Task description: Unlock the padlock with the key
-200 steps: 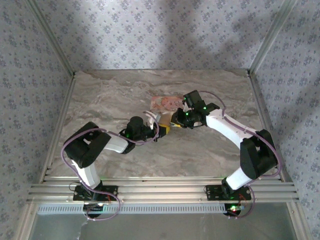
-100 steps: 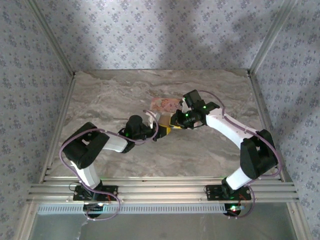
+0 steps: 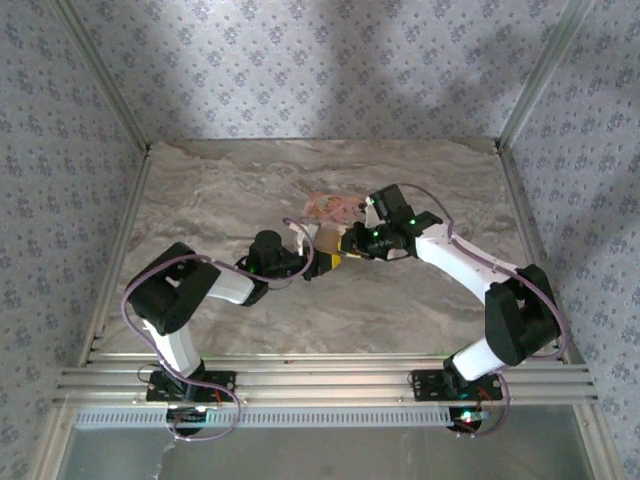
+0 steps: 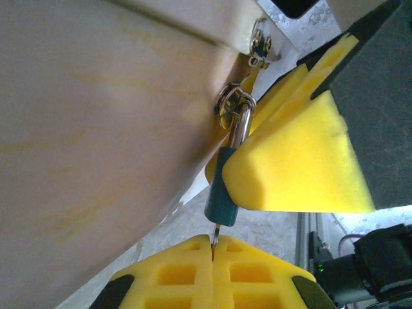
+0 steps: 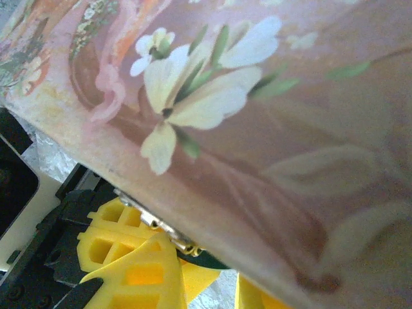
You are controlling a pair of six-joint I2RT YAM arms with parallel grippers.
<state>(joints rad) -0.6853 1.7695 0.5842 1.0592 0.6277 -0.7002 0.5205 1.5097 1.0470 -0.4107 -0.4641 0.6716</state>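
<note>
A small teal padlock (image 4: 221,193) hangs by its silver shackle (image 4: 240,125) from the hasp ring (image 4: 230,103) of a floral box (image 3: 330,207). My right gripper (image 3: 347,243) is shut on the padlock, and one of its yellow pads (image 4: 296,167) presses against the padlock's side. My left gripper (image 4: 212,257) is shut on the key (image 4: 214,239). The key's thin blade sticks out from between the pads and meets the bottom of the padlock. In the right wrist view the padlock (image 5: 209,261) shows as a dark green sliver between yellow fingers (image 5: 138,277), under the box's hasp (image 5: 158,225).
The floral box (image 5: 257,96) lies at the middle of the marble table (image 3: 220,190), close in front of both wrist cameras. Patterned walls and aluminium rails (image 3: 330,380) enclose the table. Both arms meet at the table's centre.
My right wrist has shifted slightly right and its elbow has swung outward, still holding the padlock. The left gripper has stayed against it with the key.
</note>
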